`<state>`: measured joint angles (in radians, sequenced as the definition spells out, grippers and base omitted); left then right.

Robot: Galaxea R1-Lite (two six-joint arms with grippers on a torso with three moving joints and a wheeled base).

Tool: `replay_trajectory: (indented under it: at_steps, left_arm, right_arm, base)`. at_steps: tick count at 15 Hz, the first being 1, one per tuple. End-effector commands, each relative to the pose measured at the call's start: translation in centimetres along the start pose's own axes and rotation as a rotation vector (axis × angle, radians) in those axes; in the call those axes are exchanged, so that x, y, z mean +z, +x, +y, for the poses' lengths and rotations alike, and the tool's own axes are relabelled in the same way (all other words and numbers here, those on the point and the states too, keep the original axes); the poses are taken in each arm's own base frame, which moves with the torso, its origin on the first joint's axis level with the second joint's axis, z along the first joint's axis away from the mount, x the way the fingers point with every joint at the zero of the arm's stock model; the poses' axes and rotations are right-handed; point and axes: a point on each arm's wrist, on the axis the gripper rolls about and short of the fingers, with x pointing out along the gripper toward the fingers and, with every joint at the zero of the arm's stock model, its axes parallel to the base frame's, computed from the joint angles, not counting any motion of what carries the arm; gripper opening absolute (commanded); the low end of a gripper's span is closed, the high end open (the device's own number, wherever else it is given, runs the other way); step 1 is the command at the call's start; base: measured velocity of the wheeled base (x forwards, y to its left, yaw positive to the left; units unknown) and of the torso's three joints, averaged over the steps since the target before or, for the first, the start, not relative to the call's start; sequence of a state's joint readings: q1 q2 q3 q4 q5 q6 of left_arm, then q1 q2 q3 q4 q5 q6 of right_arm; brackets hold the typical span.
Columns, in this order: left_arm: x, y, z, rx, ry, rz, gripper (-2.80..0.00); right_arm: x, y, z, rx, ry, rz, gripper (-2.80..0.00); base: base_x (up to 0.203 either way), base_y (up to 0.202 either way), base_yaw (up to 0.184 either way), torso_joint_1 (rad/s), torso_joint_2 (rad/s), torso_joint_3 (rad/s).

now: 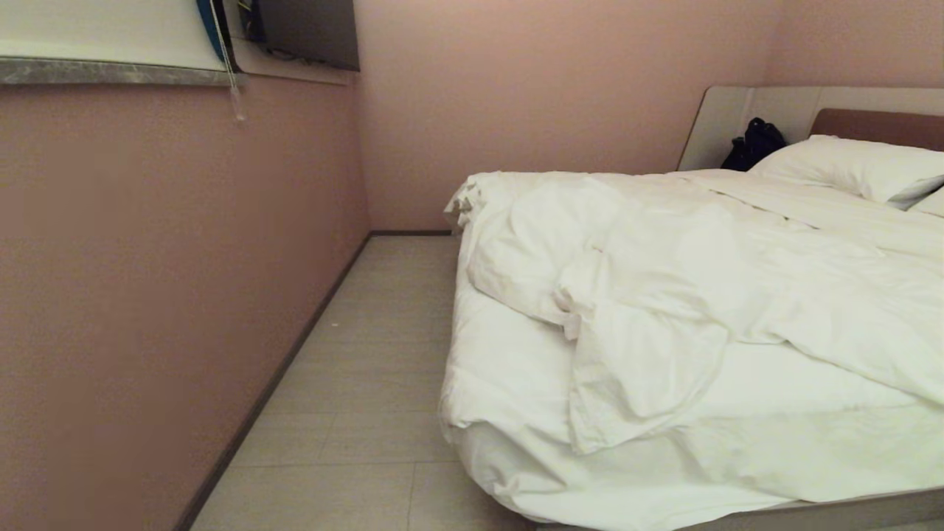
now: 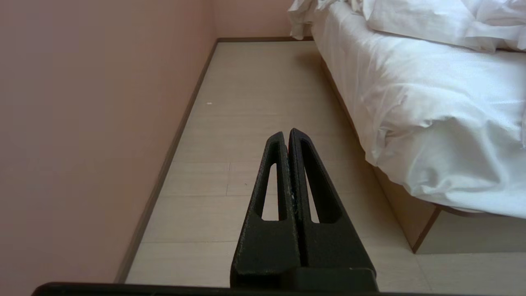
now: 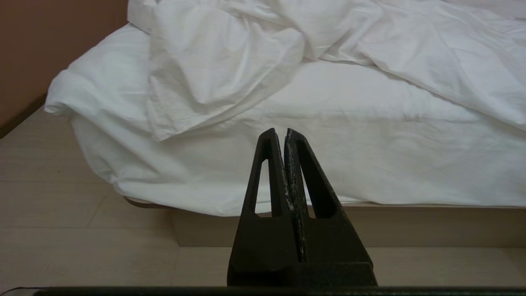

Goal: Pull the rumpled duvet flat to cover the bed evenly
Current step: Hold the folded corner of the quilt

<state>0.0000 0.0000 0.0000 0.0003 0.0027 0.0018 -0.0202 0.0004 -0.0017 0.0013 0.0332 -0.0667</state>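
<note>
**Duvet bunched on the bed, both grippers closed and clear of it**

The duvet [image 1: 700, 265] lies rumpled across the bed [image 1: 516, 457], drawn up away from the foot end. It is thin, white and limp, creased all over in soft folds that run in various directions. Its near-left part is folded back on itself, and a loose flap droops down over the sheet [image 1: 509, 369] toward the foot edge. At the far-left corner the fabric is gathered into a crumpled knot that overhangs the side of the mattress. A band of bare sheet shows along the foot of the bed and at its left corner, so the cover is uneven. Two pillows [image 1: 855, 166] rest at the head, with a dark object [image 1: 754, 144] beside them against the pale panel.

The left gripper [image 2: 286, 133] has its fingers pressed together and holds nothing; it hangs over the floor [image 2: 254, 123] in the aisle between the wall [image 2: 94, 123] and the bed, apart from the fabric. The right gripper [image 3: 280, 132] is likewise pressed together and empty, facing the foot of the bed below the drooping flap, not touching the sheet or duvet. Neither arm appears in the head view.
</note>
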Motion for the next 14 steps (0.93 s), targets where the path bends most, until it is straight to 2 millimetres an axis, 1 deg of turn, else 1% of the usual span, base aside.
replay_trajectory:
  at_steps: [1, 12, 14]
  left_arm:
    - [0.0, 0.0, 0.0, -0.001, 0.002, 0.0, -2.8]
    - [-0.01, 0.0, 0.0, -0.001, 0.003, 0.001, -2.8]
    - [-0.01, 0.0, 0.0, -0.001, 0.003, 0.001, -2.8]
  right_arm:
    - [-0.01, 0.0, 0.0, 0.001, -0.001, 0.0, -2.8]
    - [-0.01, 0.0, 0.0, 0.001, -0.001, 0.0, -2.8]
    - [-0.01, 0.0, 0.0, 0.001, -0.001, 0.0, -2.8]
  base:
    - [0.0, 0.0, 0.0, 0.0, 0.0, 0.0]
    - [0.0, 0.0, 0.0, 0.0, 0.0, 0.0]
    - [-0.005, 0.098, -0.008, 0.002, 0.0, -0.001]
